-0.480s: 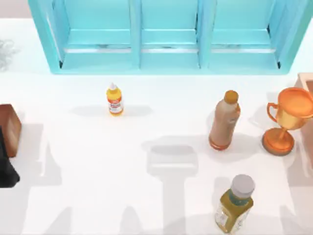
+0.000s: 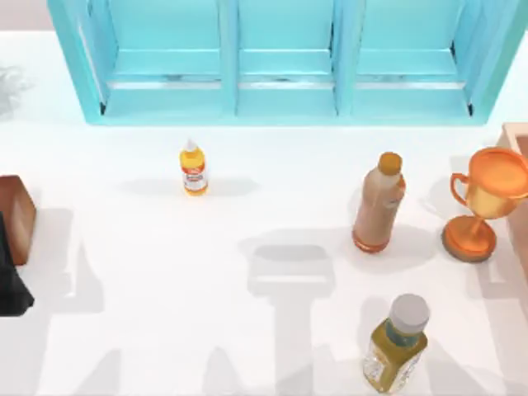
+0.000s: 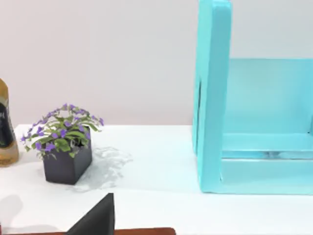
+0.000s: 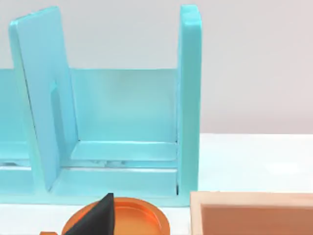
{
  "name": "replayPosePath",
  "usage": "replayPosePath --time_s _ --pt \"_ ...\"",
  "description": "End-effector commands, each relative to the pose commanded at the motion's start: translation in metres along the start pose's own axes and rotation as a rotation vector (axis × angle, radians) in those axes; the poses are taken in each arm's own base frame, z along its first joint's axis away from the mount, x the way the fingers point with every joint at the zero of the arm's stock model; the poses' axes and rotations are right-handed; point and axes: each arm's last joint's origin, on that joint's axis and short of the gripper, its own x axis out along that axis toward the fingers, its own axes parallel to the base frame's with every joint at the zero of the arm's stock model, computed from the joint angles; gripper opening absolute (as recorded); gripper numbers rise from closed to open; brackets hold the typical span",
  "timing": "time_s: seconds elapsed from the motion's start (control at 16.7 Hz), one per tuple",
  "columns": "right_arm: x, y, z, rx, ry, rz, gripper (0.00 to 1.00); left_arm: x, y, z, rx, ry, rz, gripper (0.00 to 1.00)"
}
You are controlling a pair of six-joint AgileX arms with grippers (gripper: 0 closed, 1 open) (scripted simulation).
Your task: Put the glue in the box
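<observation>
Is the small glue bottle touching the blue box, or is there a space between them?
Apart. In the top view the glue stands upright on the white table, with a clear strip of bare table between its nozzle and the front wall of the box.

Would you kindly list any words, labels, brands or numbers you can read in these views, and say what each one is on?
No text can be read.
The glue: red-and-white label, print too small to read.
Yellow juice bottle: label too blurred to read.
Tan bottle, trophy, the box: no visible lettering.
</observation>
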Motion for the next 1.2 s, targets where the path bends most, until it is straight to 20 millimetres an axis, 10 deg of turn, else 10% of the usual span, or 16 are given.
replayPosePath --time_s 0.3,0.54,1.2 --pt "0.039 0.047 0.034 0.009 0.084 0.059 1.0 0.0 0.0 0.0 0.0 0.0 0.0 1.0" --pt "0.087 0.124 0.034 -0.033 0.166 0.068 1.0 0.0 0.0 0.0 0.0 0.0 0.0 1.0" --pt "0.14 0.346 -0.099 -0.07 0.13 -0.032 1.0 0.0 0.0 0.0 0.0 0.0 0.0 1.0"
